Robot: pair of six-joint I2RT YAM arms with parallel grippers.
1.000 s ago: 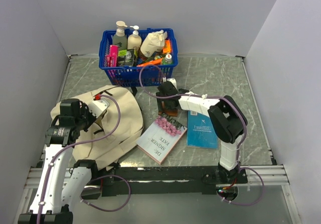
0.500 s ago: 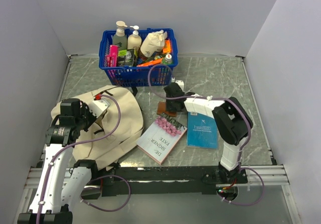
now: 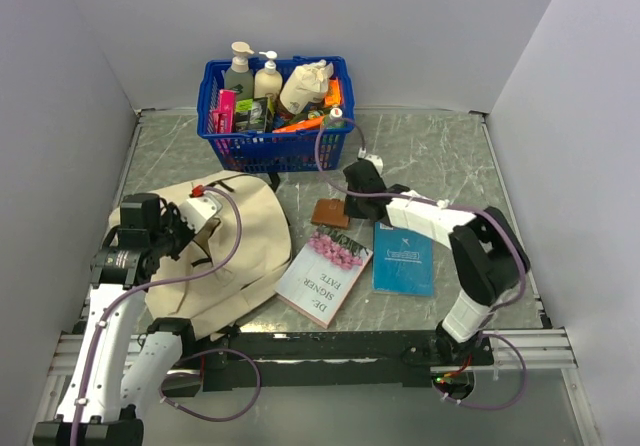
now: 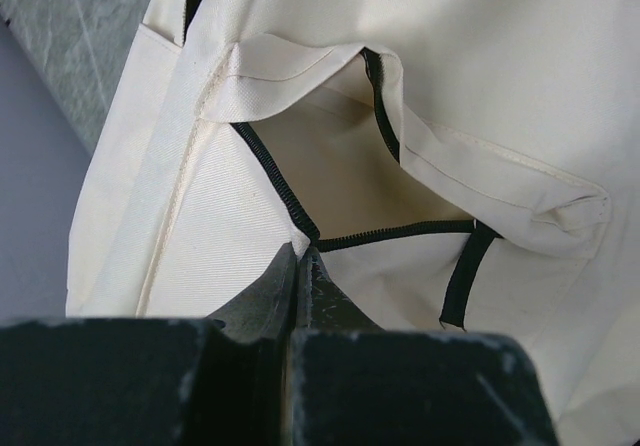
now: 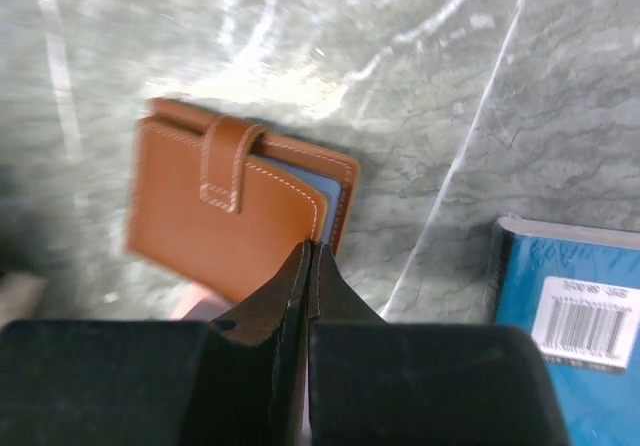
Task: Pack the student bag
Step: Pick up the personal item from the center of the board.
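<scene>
Both grippers are shut: the student bag [image 3: 250, 241], lying on the left, is pinched at its zipper [image 4: 390, 234] by the left gripper [image 4: 303, 256], while the right gripper [image 5: 308, 256], empty over the brown wallet [image 5: 220, 216], should be opened and lowered squarely.

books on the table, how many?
2. A white book with pink flowers lies front centre, beside the beige bag; a blue book lies just right of it. The blue basket's clutter may hide others.
</scene>
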